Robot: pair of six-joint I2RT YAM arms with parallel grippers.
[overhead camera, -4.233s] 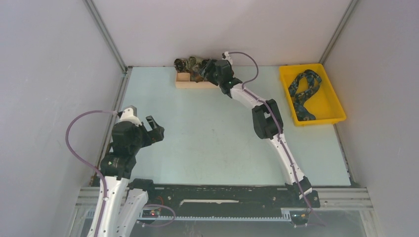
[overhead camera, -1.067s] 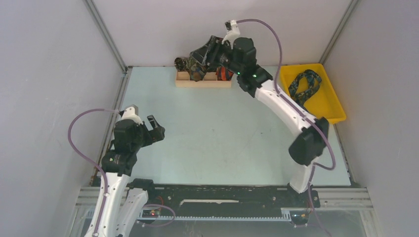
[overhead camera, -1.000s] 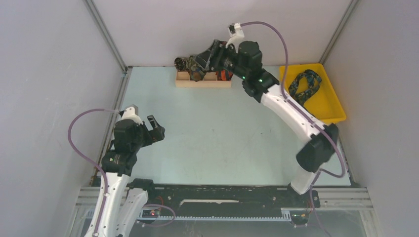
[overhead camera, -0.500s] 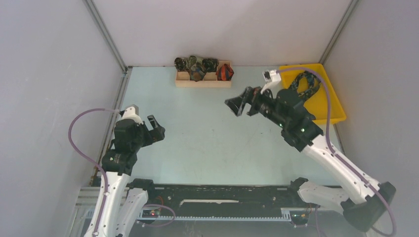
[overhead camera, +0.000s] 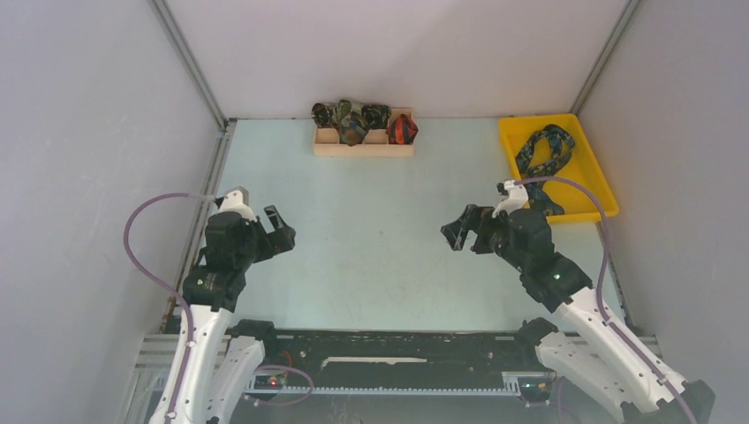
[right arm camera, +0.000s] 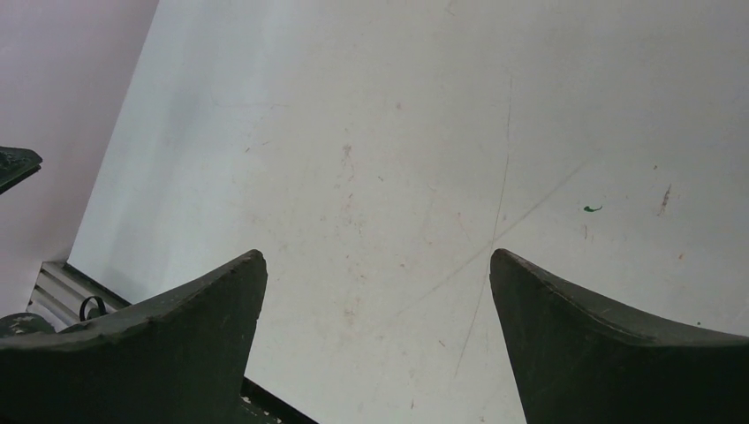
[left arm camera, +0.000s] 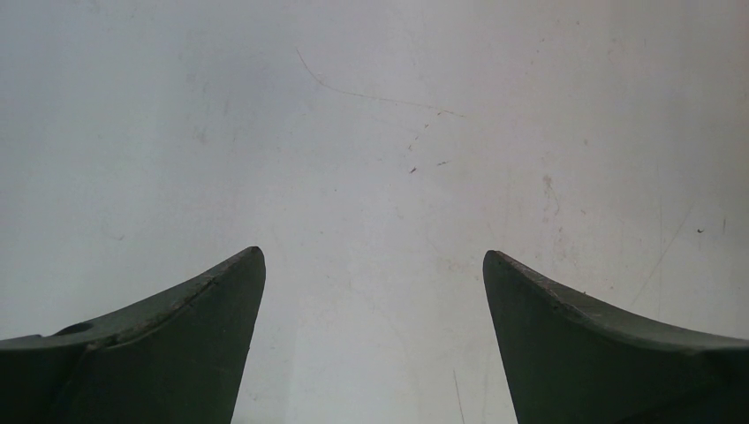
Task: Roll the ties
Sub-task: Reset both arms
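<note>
While rolled ties [overhead camera: 362, 119] sit wedged in a wooden box [overhead camera: 362, 151], likely to stay coiled, one navy-teal tie [overhead camera: 540, 162] lies loose in the yellow tray [overhead camera: 593, 187]; left hand [overhead camera: 280, 228] and right hand [overhead camera: 466, 232] hover spread, empty.

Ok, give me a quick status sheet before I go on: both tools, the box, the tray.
left tool: open, empty, over the left side of the table
right tool: open, empty, over the table right of centre
wooden box: at the far edge, holds rolled ties, with a red-orange roll at its right end
yellow tray: far right, holds one unrolled navy-teal tie
left to do: roll that tie
</note>
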